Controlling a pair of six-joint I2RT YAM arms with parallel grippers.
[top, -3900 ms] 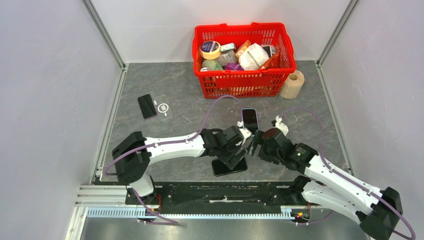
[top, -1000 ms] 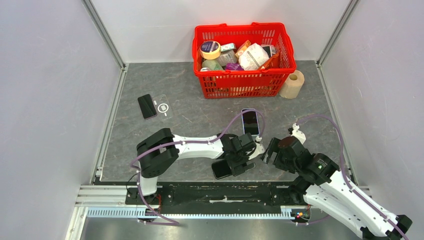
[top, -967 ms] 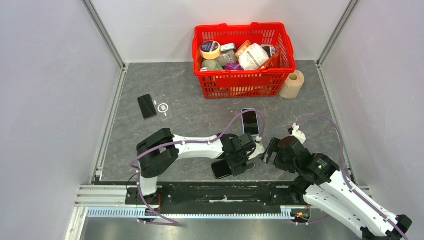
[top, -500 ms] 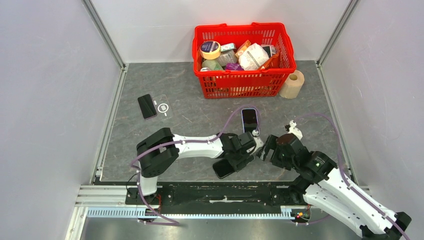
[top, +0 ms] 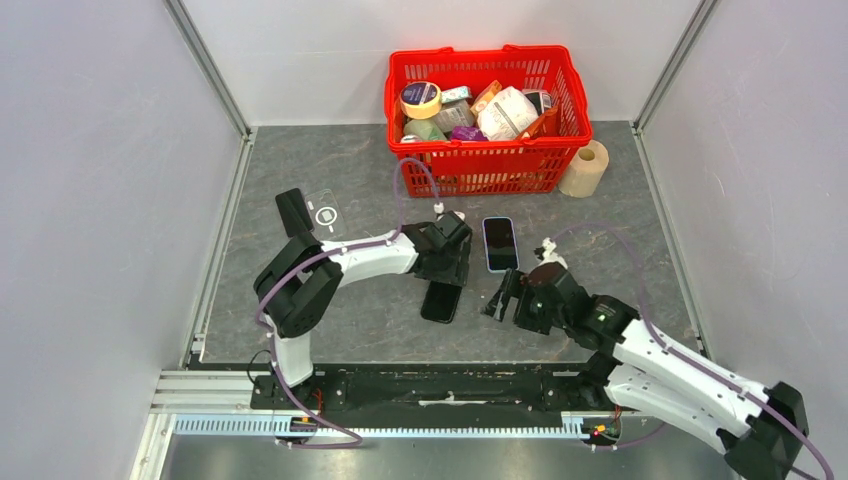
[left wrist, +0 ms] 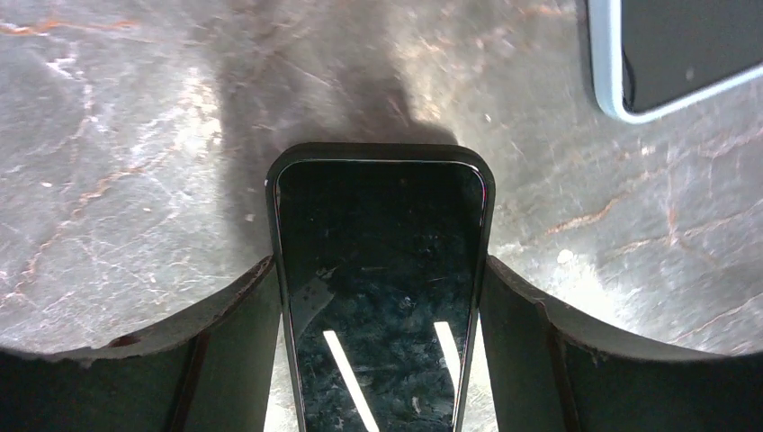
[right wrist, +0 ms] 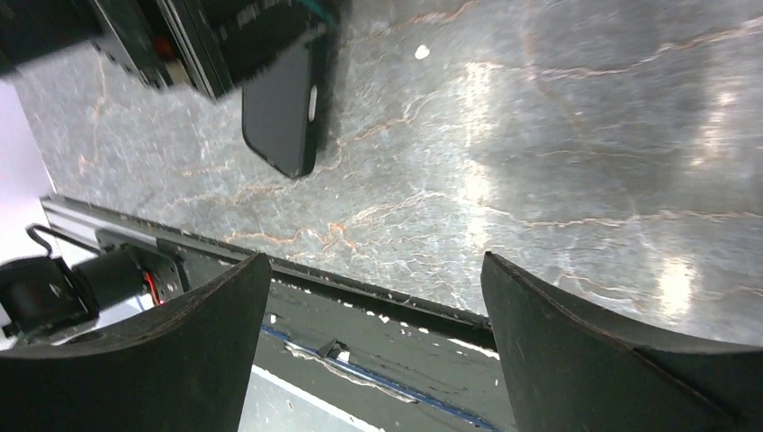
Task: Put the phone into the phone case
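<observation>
Grey table [top: 380, 320], overhead: the black phone [top: 441, 302] had swung round nearer the blue-rimmed phone [top: 499, 243], left jaws over its far end. Left wrist: jaws pressed against both long edges; I judged its dark rim the phone's own edge, the clear phone case not yet on. Right wrist: right jaws wide, empty.

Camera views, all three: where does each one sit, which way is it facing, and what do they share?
Top external: above and behind the arms, looking down on the table; both arms show, with left gripper and right gripper.
Left wrist: on the left arm, looking straight down; its fingers flank the black phone.
Right wrist: on the right arm, looking low across the table toward the near rail; its spread fingers frame the view.
Shared: the black phone shows in all three; the blue-edged phone in top external and left wrist.
</observation>
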